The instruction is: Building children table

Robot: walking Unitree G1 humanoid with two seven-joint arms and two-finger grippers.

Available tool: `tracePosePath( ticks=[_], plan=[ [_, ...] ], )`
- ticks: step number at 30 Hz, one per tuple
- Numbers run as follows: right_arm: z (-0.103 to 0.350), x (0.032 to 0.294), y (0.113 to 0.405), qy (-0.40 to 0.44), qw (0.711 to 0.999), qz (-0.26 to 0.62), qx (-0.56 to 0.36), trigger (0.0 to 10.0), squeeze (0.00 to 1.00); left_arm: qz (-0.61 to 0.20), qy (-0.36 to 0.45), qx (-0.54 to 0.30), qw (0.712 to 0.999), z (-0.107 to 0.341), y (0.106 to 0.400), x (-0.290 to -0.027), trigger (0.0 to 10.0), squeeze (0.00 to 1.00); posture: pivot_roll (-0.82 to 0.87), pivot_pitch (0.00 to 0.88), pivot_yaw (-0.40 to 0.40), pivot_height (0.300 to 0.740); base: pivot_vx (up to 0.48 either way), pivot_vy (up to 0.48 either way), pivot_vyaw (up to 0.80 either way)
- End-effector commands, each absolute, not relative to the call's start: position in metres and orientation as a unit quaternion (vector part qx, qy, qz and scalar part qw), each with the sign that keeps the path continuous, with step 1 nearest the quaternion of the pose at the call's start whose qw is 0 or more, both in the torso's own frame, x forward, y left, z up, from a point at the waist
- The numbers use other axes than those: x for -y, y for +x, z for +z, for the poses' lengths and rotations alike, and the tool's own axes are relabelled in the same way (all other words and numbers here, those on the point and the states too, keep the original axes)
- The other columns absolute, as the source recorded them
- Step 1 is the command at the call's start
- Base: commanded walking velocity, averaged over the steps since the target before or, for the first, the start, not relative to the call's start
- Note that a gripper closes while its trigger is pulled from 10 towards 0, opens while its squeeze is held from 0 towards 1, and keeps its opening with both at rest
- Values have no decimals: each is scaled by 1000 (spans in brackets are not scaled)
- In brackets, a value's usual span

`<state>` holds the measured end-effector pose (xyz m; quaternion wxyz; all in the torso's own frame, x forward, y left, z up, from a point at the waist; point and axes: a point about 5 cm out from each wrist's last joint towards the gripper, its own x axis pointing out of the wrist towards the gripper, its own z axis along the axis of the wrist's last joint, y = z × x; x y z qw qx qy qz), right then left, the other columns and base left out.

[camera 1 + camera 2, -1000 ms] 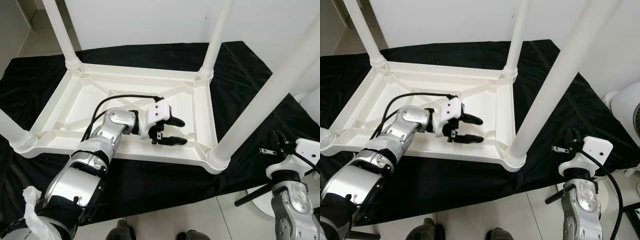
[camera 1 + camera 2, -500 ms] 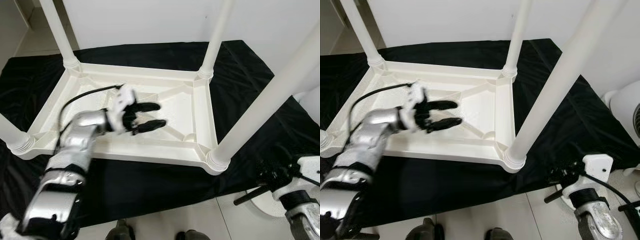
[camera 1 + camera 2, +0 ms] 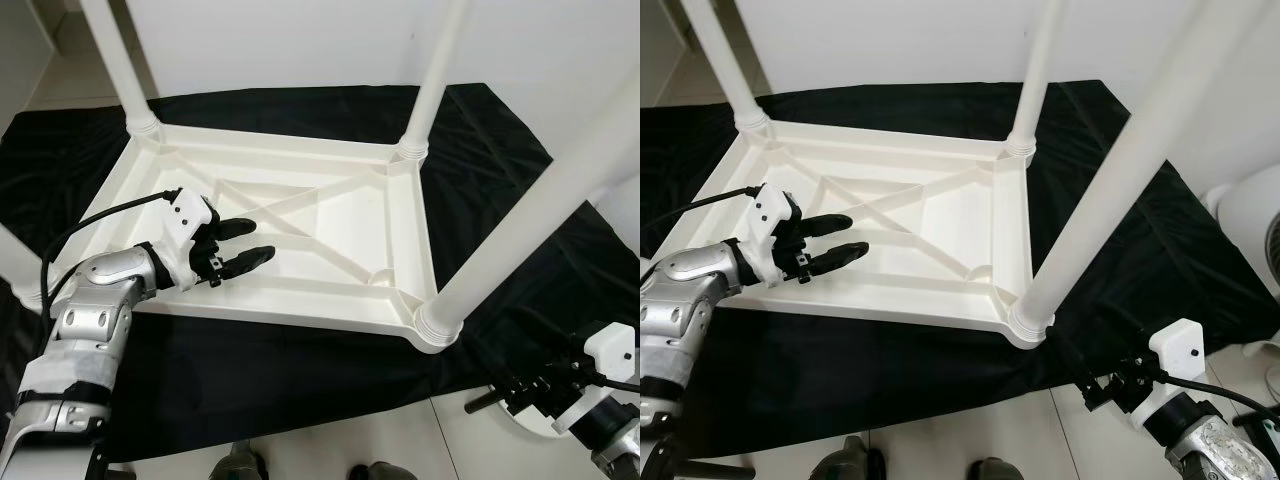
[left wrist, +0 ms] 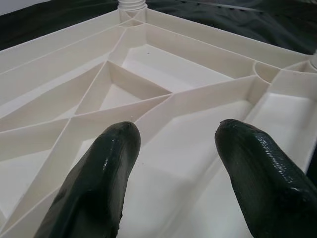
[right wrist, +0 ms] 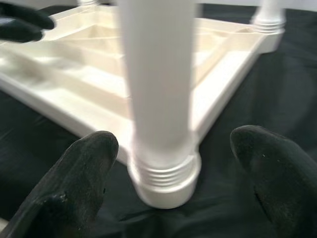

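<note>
A white plastic children's table (image 3: 320, 312) lies upside down on a black cloth, its ribbed underside facing up. Its legs stand upright in the corners: the near-right leg (image 3: 520, 215), the far-right leg (image 3: 430, 80) and the far-left leg (image 3: 120, 60). My left gripper (image 3: 258, 238) hovers open over the near-left part of the underside, holding nothing; the ribs (image 4: 148, 106) lie just beyond its fingers. My right gripper (image 3: 1102, 388) is low at the near right, off the table. It is open and faces the base of the near-right leg (image 5: 158, 74) without touching it.
The black cloth (image 3: 300, 370) covers the work table under the children's table. A white wall stands close behind. A white fan (image 3: 1250, 210) sits at the far right on the tiled floor. My feet (image 3: 240, 465) are at the cloth's near edge.
My left gripper has drawn back from the middle-right of the underside to its near-left, still open. My right arm has moved farther out.
</note>
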<state>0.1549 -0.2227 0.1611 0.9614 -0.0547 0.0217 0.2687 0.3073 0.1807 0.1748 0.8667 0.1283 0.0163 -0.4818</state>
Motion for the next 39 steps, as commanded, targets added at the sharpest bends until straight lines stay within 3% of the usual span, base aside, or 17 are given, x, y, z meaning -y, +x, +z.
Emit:
tracePosePath(
  ticks=[1, 3, 7, 13, 15, 19, 21, 26, 30, 32, 39],
  plan=[
    [160, 221, 153, -47, 959, 278, -27, 10000, 0, -590, 129, -37, 796, 172, 294, -174, 10000, 0, 12, 37, -3, 740, 0, 0, 0],
    [161, 219, 169, -73, 960, 270, -9, 10000, 0, -626, 135, -60, 766, 169, 279, -173, 10000, 0, 18, 26, -3, 740, 0, 0, 0],
    [162, 218, 184, -72, 965, 250, 14, 10000, 0, -647, 114, -60, 752, 172, 266, -163, 10000, 0, 19, 21, -6, 740, 0, 0, 0],
    [163, 211, 197, -50, 969, 241, 34, 10000, 0, -659, 79, -44, 746, 172, 253, -140, 10000, 0, 23, 35, -16, 740, 0, 0, 0],
    [163, 208, 208, -43, 968, 245, 38, 10000, 0, -667, 52, -32, 743, 171, 247, -120, 10000, 0, 20, 47, -16, 740, 0, 0, 0],
    [163, 207, 211, -43, 966, 253, 36, 10000, 0, -668, 45, -32, 742, 171, 247, -113, 10000, 0, 18, 50, -15, 740, 0, 0, 0],
    [165, 213, 225, -54, 964, 258, 37, 10000, 0, -639, 24, -28, 769, 173, 256, -96, 10000, 0, 15, 58, -12, 740, 0, 0, 0],
    [161, 234, 243, -68, 977, 199, 38, 10000, 0, -623, 27, -35, 781, 177, 260, -74, 10000, 0, 18, 65, -13, 740, 0, 0, 0],
    [159, 237, 246, -64, 980, 183, 37, 10000, 0, -604, 37, -21, 796, 178, 262, -68, 10000, 0, 14, 68, -12, 740, 0, 0, 0],
    [157, 237, 250, -48, 985, 160, 39, 10000, 0, -572, 49, -12, 819, 176, 268, -62, 10000, 0, 13, 69, -13, 740, 0, 0, 0],
    [151, 228, 256, -20, 990, 135, 35, 10000, 0, -538, 61, -15, 840, 170, 272, -54, 10000, 0, 6, 69, -18, 740, 0, 0, 0]
  ],
)
